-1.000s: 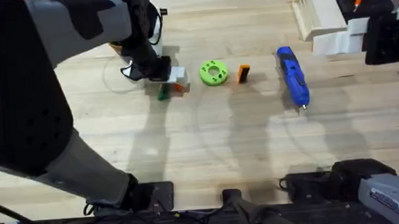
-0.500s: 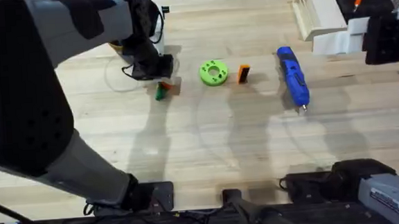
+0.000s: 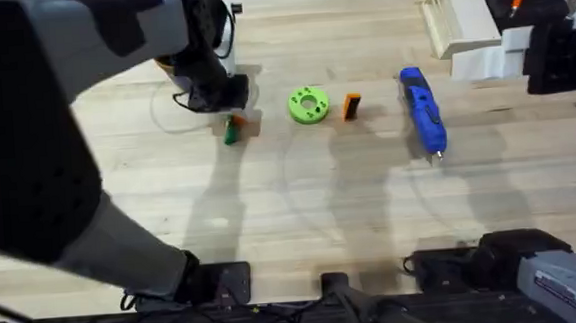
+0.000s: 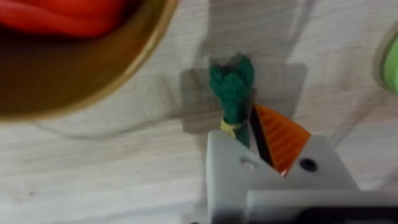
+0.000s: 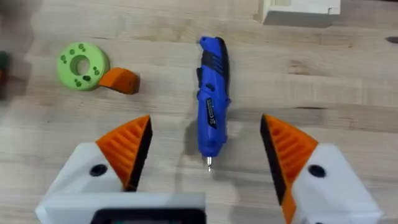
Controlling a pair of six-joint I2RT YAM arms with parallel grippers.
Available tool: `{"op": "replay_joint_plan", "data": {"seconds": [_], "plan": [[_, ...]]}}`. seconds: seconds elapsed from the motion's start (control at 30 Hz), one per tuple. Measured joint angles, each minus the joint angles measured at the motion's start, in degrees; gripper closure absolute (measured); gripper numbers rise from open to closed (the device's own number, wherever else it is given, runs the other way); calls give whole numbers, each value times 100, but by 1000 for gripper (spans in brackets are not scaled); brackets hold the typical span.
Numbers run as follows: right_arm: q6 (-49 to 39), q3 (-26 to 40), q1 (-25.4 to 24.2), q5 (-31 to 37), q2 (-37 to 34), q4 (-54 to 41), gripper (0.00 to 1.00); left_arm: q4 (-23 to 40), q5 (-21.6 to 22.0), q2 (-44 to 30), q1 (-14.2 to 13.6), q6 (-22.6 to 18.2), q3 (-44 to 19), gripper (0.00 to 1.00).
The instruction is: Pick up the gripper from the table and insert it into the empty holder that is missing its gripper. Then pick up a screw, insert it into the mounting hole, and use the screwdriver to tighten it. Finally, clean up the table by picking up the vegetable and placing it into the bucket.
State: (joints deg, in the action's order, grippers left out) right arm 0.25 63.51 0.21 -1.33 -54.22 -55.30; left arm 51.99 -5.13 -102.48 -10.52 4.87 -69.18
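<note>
The dark-green vegetable (image 4: 232, 90) lies on the table (image 3: 291, 211) beside the bucket (image 4: 134, 62), whose tan rim peeks out behind my left arm (image 3: 166, 65). My left gripper (image 4: 252, 146) is shut on the vegetable's stem end (image 3: 231, 135). One orange pad (image 4: 283, 135) shows. The orange gripper finger (image 3: 351, 106) (image 5: 119, 80) lies next to a lime-green disc. To its right lies the blue screwdriver (image 3: 422, 108) (image 5: 212, 106). My right gripper (image 5: 205, 155) hangs open above the screwdriver's tip. The white fingers of my right gripper show at the back right. I cannot tell which thing is the holder.
The lime-green disc (image 3: 308, 104) (image 5: 81, 62) has small dark dots; I cannot tell whether they are screws. Something orange-red (image 4: 62, 15) lies inside the bucket. A pale wooden box (image 3: 454, 16) stands at the back right. Bare planks stretch across the table's front half.
My left gripper has shifted a little left toward the bucket and drawn its fingers together over the vegetable. The vegetable's leafy end has stayed in place. The right arm has not moved.
</note>
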Motion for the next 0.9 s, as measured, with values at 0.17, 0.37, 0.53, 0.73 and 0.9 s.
{"op": "replay_joint_plan", "data": {"seconds": [0.17,0.37,0.53,0.73,0.9], "plan": [[0,0,0,1,0,-1,8,223,49,965,0,30,-247,989],[0,0,0,1,0,-1,8,397,402,2208,67,3,-759,989],[0,0,0,1,0,-1,9,533,763,2492,186,-103,-1049,989],[0,0,0,1,0,-1,8,566,1109,2409,371,-190,-1067,989],[0,0,0,1,0,-1,8,568,1131,2405,457,-191,-1067,989]]}}
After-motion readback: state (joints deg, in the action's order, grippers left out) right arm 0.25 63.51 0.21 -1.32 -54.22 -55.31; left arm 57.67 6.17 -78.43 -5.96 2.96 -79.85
